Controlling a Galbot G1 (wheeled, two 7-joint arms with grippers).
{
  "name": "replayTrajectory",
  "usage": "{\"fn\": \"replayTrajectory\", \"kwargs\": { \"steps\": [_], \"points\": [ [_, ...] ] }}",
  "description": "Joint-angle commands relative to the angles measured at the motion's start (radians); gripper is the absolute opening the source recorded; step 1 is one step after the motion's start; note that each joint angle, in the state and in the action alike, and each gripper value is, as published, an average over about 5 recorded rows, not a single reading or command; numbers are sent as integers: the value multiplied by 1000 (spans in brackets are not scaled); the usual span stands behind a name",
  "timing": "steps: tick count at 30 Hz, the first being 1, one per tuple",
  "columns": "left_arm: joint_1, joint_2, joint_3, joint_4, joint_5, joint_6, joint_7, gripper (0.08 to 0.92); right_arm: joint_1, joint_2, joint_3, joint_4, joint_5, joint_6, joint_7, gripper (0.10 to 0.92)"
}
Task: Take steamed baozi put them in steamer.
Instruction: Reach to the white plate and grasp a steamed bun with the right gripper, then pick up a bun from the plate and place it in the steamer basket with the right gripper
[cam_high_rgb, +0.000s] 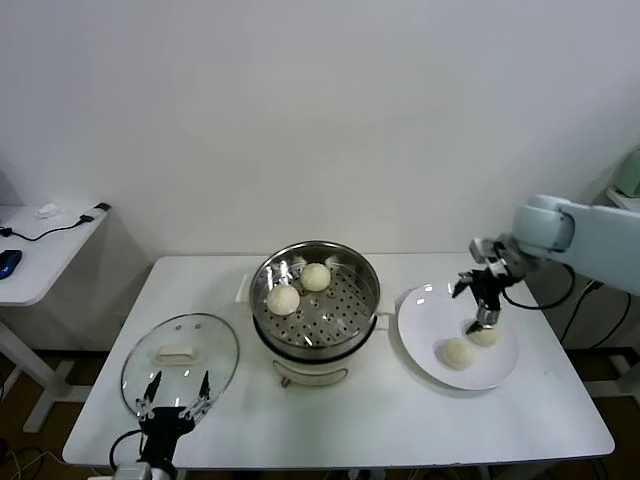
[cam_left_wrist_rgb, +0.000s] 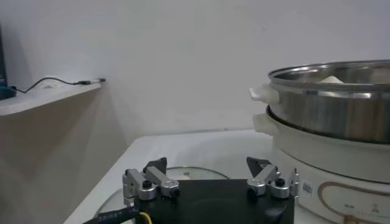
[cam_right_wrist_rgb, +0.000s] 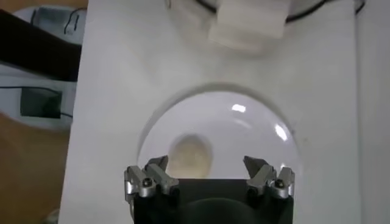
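Two baozi (cam_high_rgb: 470, 345) on plate (cam_high_rgb: 420, 310), lid (cam_high_rgb: 180, 362) nr steamer (cam_high_rgb: 315, 300).

The right arm (cam_high_rgb: 585, 235) has a smooth pale blue-grey shell with a rounded joint, and thin black cables run along it. Both tools, left tool (cam_left_wrist_rgb: 210, 176) and right tool (cam_right_wrist_rgb: 209, 175), share black bodies, silver metal knuckles with dark screws, and black-tipped fingers (cam_right_wrist_rgb: 157, 164).

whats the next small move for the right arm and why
Probably lower the right gripper onto the baozi just below it on the plate and close. Its jaws are open and hold nothing; two baozi already sit in the steamer, two remain on the plate. The left gripper waits open by the glass lid.
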Motion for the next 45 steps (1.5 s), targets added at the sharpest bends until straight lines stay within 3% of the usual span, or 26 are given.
{"fn": "replayTrajectory", "kwargs": {
  "steps": [1, 13, 24, 30, 34, 38, 45],
  "points": [
    [3, -1, -2, 4, 7, 0, -2, 823, -308, -60, 193, -99, -125, -23, 41, 823],
    [1, 4, -6, 26, 6, -3, -5, 823, -419, 79, 267, -193, -100, -48, 86, 823],
    [-11, 7, -9, 37, 6, 1, -5, 823, -432, 105, 299, -212, -92, -51, 99, 817],
    [-12, 2, 0, 37, 9, 2, -6, 823, -399, 87, 296, -198, -101, -31, 64, 707],
    [-11, 0, 3, 35, 10, 1, -7, 823, -304, 74, 276, -183, -134, 9, 4, 650],
    [-10, 0, 5, 33, 13, 0, -7, 823, -129, 94, 241, -186, -171, 93, -77, 645],
    [-13, -1, 16, 30, 19, -1, -6, 823, 225, 275, 230, -169, -243, 303, -144, 645]
  ]
}}
